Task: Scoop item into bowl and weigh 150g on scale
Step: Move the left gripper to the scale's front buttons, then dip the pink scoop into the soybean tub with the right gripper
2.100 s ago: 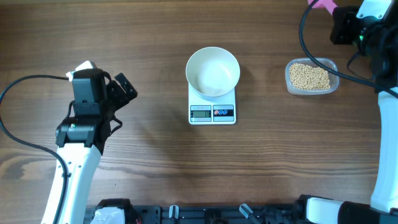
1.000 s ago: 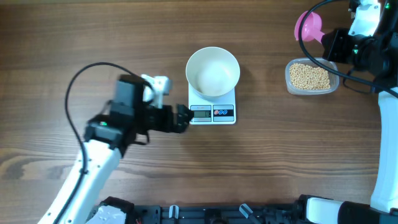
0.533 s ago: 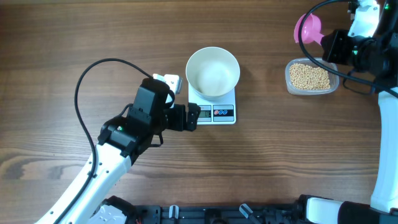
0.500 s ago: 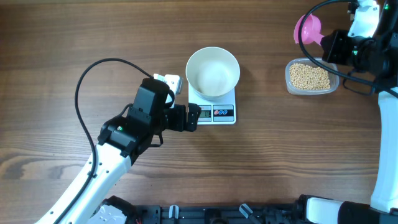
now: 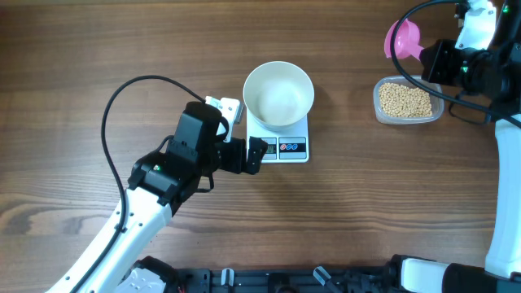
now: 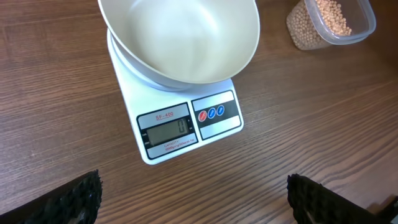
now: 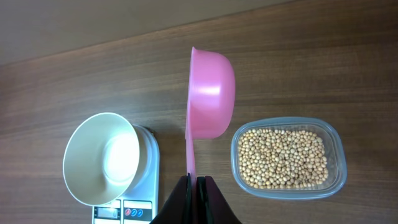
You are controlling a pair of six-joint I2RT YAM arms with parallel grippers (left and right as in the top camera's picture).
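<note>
Right fingers (image 7: 194,186): pressed together on the handle of a pink scoop (image 7: 210,99), held edge-on, bowl of the scoop turned sideways and empty. It hangs above the worktop (image 5: 163,49), just left of and slightly beyond the clear plastic tub (image 7: 288,157).

Left fingers (image 6: 193,199): spread wide, holding nothing, tips at the near-left of the scale (image 6: 186,127), apart from it as far as the wrist view shows.

Soybeans (image 7: 283,157): all in the tub, at the right of the worktop; none in the white bowl (image 6: 180,37). The bowl sits centred on the scale platform and overhangs it. The display appears to read zero, though the digits are small.

Step in hand, as judged: first scoop not yet taken. To do it well:
- Roll the scoop mouth-down into the beans at a shallow angle, then level it before lifting.
- Tub is light and may slide; push toward its far wall, not sideways.
- Carry low, tip over the bowl's centre.
- Left arm should stay off the scale, or the reading will be false.
- Near target, pour in small amounts.
</note>
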